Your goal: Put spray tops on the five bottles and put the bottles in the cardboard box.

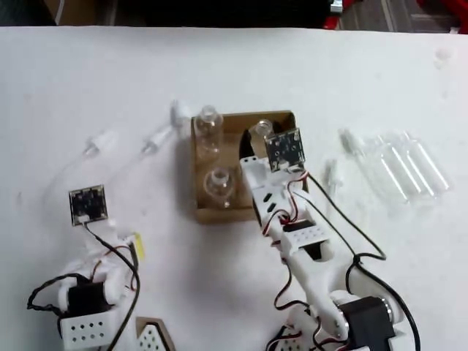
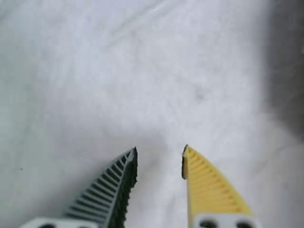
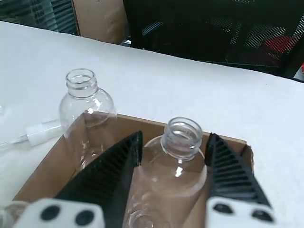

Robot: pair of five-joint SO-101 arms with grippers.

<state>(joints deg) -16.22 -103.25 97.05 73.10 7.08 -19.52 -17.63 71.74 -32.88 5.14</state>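
The right gripper (image 3: pixel 174 137) has its black jaws set close against the shoulders of a clear plastic bottle with a bare neck (image 3: pixel 183 142), apparently clasping it. The bottle stands upright inside the brown cardboard box (image 3: pixel 142 124), near a second clear open-necked bottle (image 3: pixel 85 107) in the corner. The left gripper (image 2: pixel 160 159) hangs over the white table (image 2: pixel 156 71), jaws moderately apart with nothing between them.

This looks like the seating of the bottle in the box. To do it well, keep the bottle vertical, let go only once its base rests flat, and part the jaws just enough. A wide swing could tip the neighbour or catch the wall. Rise straight up afterwards. The necks are uncapped, and a white spray top (image 3: pixel 40 133) lies outside the box, so capping remains.
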